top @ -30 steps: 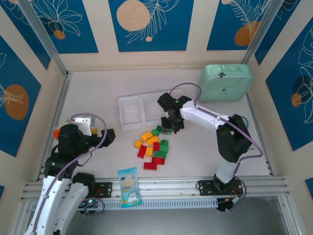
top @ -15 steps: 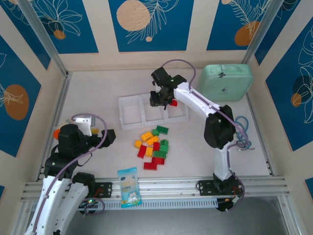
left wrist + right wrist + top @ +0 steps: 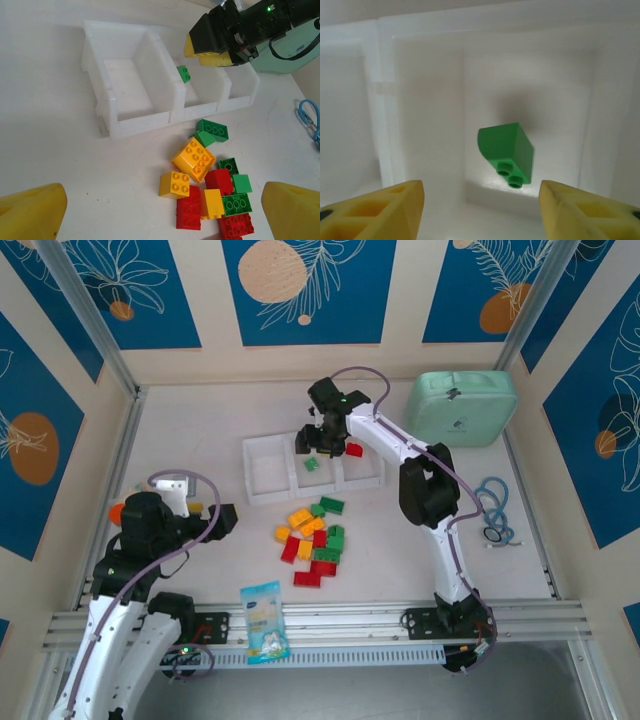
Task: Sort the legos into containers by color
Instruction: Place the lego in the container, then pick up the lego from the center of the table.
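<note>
Top view: my right pincer hangs over the white tray. A green lego is in its middle compartment, with the other legos piled nearby.

Left wrist: my left pincer stands wide, empty.

Right wrist: my right fingers are parted, gripping nothing.

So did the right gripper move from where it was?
Yes. The right gripper moved away from the brick pile, farther back, and now sits above the white tray's middle compartment.
</note>
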